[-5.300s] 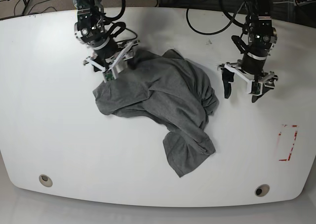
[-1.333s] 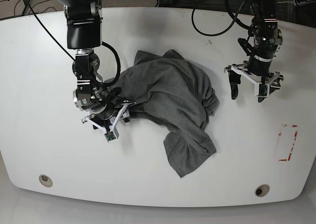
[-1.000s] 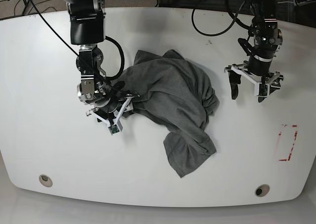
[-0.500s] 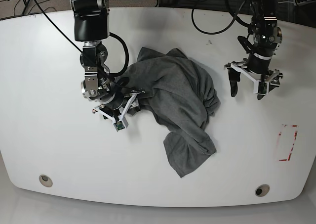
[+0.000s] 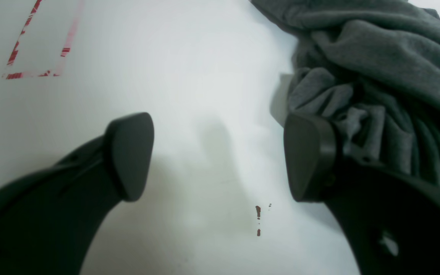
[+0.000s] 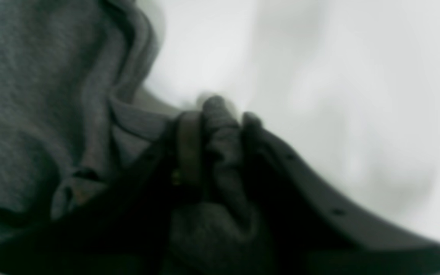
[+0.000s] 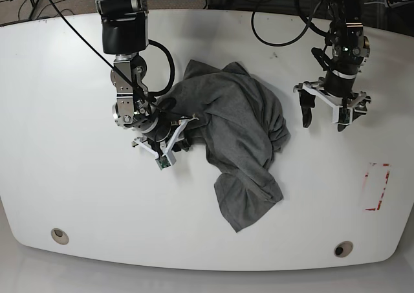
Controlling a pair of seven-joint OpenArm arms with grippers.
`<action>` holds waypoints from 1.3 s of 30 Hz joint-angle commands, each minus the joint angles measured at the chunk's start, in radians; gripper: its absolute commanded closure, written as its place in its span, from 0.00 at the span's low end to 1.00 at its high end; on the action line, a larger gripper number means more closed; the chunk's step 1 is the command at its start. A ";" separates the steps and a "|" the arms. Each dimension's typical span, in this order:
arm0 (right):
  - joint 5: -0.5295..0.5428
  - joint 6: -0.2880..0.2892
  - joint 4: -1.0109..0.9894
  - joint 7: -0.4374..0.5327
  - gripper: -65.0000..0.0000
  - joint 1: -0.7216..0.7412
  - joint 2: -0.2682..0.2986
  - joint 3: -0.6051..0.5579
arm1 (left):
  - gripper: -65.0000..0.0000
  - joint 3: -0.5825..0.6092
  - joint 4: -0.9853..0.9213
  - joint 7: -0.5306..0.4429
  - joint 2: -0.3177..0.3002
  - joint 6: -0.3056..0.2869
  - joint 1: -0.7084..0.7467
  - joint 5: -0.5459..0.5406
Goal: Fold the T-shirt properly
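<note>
The grey T-shirt [image 7: 239, 125] lies crumpled in a heap in the middle of the white table [image 7: 65, 176]. My right gripper [image 7: 173, 136] is at the heap's left edge. In the right wrist view this gripper [image 6: 220, 114] is shut on a bunched fold of the T-shirt [image 6: 33, 95]. My left gripper [image 7: 323, 123] hangs open a little to the right of the heap. Between its fingers in the left wrist view there is only bare table, the left gripper [image 5: 218, 154] standing just beside the T-shirt's [image 5: 376, 57] wrinkled edge.
A red tape rectangle [image 7: 377, 186] marks the table at the right, and the left wrist view catches this red tape rectangle [image 5: 40, 42] too. Black cables [image 7: 278, 28] lie at the back. Two round holes [image 7: 59, 235] [image 7: 343, 248] sit near the curved front edge.
My right gripper slid rightward toward the table's middle, bunching the shirt's left edge inward, and its jaws closed on the cloth. The left arm barely moved.
</note>
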 commanded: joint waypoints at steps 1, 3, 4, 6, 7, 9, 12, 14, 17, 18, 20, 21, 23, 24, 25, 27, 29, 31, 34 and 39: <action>-0.027 -0.003 0.000 -0.042 0.94 0.007 0.005 -0.001 | 0.24 -0.003 0.021 -0.023 -0.004 0.002 -0.007 -0.007; -0.027 -0.003 0.005 -0.042 1.00 0.006 0.007 -0.001 | 0.24 -0.003 0.021 -0.023 -0.004 0.002 -0.007 -0.007; -0.027 -0.003 0.006 -0.043 1.00 0.004 0.007 -0.001 | 0.24 -0.003 0.021 -0.023 -0.004 0.002 -0.007 -0.007; -0.027 -0.003 0.014 -0.043 1.00 -0.007 0.007 -0.001 | 0.24 -0.003 0.021 -0.023 -0.004 0.002 -0.009 -0.007; -0.027 -0.003 0.029 -0.043 1.00 -0.013 0.008 -0.001 | 0.24 -0.003 0.021 -0.023 -0.004 0.002 -0.009 -0.007; -0.027 -0.003 0.086 -0.045 1.00 -0.030 0.007 -0.001 | 0.24 -0.002 0.021 -0.023 -0.004 0.001 -0.009 -0.007; -0.027 -0.006 0.176 -0.058 1.00 -0.063 0.005 -0.001 | 0.24 -0.002 0.019 -0.023 -0.004 0.001 -0.010 -0.007; -0.027 -0.008 0.229 -0.085 1.00 -0.076 0.005 -0.001 | 0.24 -0.002 0.016 -0.023 -0.004 0.001 -0.012 -0.007; -0.027 -0.008 0.318 -0.134 1.00 -0.086 0.005 -0.001 | 0.23 0.002 0.015 0.006 -0.003 0.001 -0.015 -0.008; -0.027 -0.008 0.347 -0.147 1.00 -0.093 0.005 -0.001 | 0.23 0.003 0.015 0.027 0.000 0.001 -0.023 -0.008; -0.027 -0.008 0.397 -0.163 1.00 -0.108 0.005 -0.001 | 0.23 0.003 0.015 0.069 0.002 0.001 -0.046 -0.008; -0.027 -0.008 0.419 -0.169 1.00 -0.111 0.005 -0.001 | 0.23 0.003 0.015 0.084 0.002 0.001 -0.056 -0.008; -0.027 -0.008 0.476 -0.178 1.00 -0.122 0.005 -0.001 | 0.23 0.003 0.007 0.124 0.003 0.001 -0.090 -0.008; -0.027 -0.008 0.494 -0.184 1.00 -0.125 0.005 -0.001 | 0.23 0.003 0.000 0.136 0.005 0.001 -0.101 -0.008; -0.027 -0.008 0.512 -0.189 1.00 -0.128 0.005 -0.001 | 0.23 0.003 -0.010 0.145 0.006 0.001 -0.112 -0.010; -0.027 -0.008 0.552 -0.201 1.00 -0.136 0.008 -0.001 | 0.23 0.002 -0.030 0.153 0.020 -0.005 -0.136 -0.023; -0.027 -0.008 0.589 -0.213 1.00 -0.139 0.010 -0.001 | 0.22 0.000 -0.050 0.156 0.026 -0.032 -0.161 -0.048; -0.027 -0.008 0.623 -0.220 1.00 -0.152 0.010 -0.001 | 0.19 -0.002 -0.074 0.156 0.026 -0.068 -0.179 -0.074; -0.027 -0.006 0.660 -0.221 1.00 -0.162 0.010 -0.001 | 0.13 0.002 -0.106 0.156 0.026 -0.096 -0.196 -0.102; -0.027 -0.003 0.700 -0.220 1.00 -0.188 0.010 -0.001 | 0.09 0.015 -0.157 0.156 0.031 -0.098 -0.230 -0.119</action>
